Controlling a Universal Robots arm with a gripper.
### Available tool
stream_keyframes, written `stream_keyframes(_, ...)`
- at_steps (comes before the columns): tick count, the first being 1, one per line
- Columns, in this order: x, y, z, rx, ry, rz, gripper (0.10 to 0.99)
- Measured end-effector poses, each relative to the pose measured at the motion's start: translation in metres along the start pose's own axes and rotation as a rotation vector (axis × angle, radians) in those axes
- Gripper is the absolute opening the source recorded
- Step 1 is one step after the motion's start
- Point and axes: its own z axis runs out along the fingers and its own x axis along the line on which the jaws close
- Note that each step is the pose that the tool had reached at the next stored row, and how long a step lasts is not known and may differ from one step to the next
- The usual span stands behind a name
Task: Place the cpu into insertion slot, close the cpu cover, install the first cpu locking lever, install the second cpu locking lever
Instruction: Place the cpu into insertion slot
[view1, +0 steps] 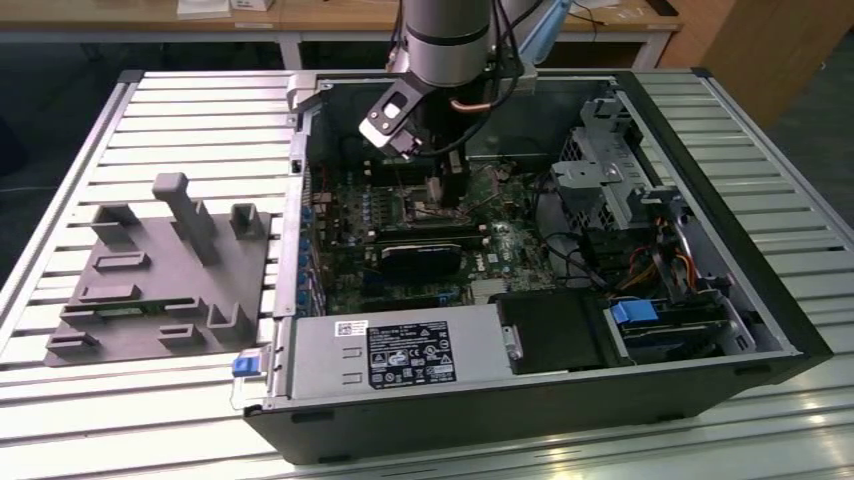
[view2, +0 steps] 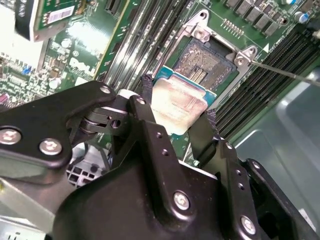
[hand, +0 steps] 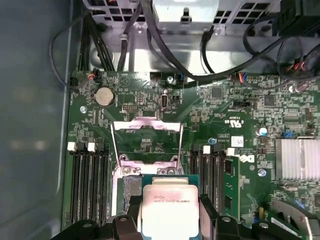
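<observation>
One grey fixture (view1: 160, 265) on counter (view1: 80, 130), exterior view's left; arm (view1: 447, 40) upper centre. Second wrist view: end effector (view2: 179, 104) clenched on cpu (view2: 176, 109), over insertion slot (view2: 205, 62), unseated. First wrist view: cpu cover (hand: 146, 125) open. Risk: skewed lowering, corner catches rim, pins bend.

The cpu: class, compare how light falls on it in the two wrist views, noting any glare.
In the second wrist view glare whitens the cpu, held in the tool; a circuit board patch blows out too. In the first wrist view it looks evenly lit.
</observation>
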Motion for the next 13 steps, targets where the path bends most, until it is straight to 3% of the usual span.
stream_keyframes(7,0.0018,-0.006,0.0109,-0.001,-0.0001,0.0,0.533)
stream_keyframes(13,0.0021,-0.01,0.0154,-0.017,0.0,0.0,0.533)
